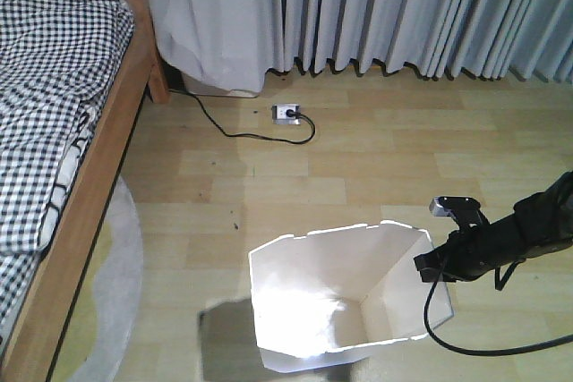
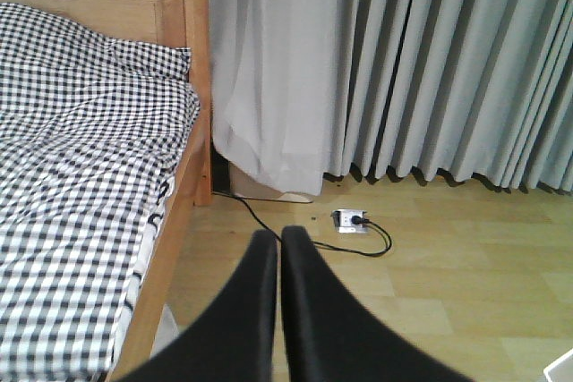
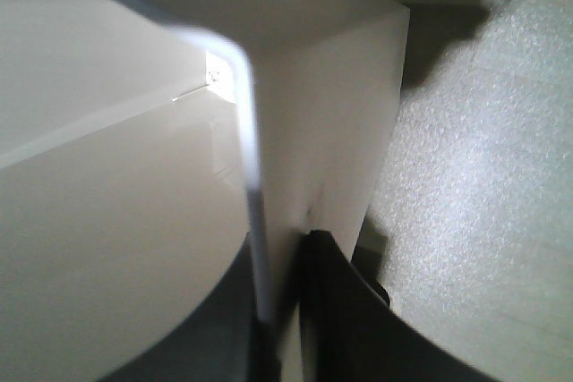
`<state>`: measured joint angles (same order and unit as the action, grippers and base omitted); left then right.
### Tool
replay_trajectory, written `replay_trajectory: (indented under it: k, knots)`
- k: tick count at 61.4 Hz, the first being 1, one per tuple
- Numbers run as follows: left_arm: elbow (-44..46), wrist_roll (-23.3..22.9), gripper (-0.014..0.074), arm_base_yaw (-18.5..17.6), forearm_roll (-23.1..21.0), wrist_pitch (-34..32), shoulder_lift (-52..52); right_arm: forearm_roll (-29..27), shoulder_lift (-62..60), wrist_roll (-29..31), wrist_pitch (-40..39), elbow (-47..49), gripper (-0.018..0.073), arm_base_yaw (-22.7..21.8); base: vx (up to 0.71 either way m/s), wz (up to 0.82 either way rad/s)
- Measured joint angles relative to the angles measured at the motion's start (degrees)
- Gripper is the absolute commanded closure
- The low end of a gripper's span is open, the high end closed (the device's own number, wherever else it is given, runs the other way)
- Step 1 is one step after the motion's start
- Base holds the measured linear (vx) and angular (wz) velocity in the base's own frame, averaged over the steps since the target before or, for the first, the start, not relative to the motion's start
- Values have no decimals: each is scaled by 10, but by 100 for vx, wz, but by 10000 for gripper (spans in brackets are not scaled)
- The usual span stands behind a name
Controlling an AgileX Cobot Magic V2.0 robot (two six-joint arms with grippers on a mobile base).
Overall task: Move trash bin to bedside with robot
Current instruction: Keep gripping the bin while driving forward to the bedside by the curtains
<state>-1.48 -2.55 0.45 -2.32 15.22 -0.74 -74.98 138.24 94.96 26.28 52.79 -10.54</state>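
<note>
R claw (image 3: 279,252) clamped on rim of trash bin (image 1: 309,306): one finger inside the wall, one outside, wall pinched btwn. L claw (image 2: 279,239) has fingers pressed together, nothing held, pointing nearly level twd curtains. Bin upright on wood floor (image 1: 376,158), low centre of front view, well apart from bed frame (image 1: 94,167) at left. Checked bedding (image 1: 45,51) on bed. Pale rug (image 1: 116,284) just beside frame, btwn it and bin. Wall socket (image 1: 286,113) w/ black cable on floor near curtains (image 1: 403,6).
</note>
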Motion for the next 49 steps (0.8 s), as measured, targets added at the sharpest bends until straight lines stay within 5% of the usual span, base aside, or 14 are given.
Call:
replay_trajectory:
  k: [49]
  knots:
    - [0,0,602,0,0,0,0,0,0,0,1,0,566,0,22,4]
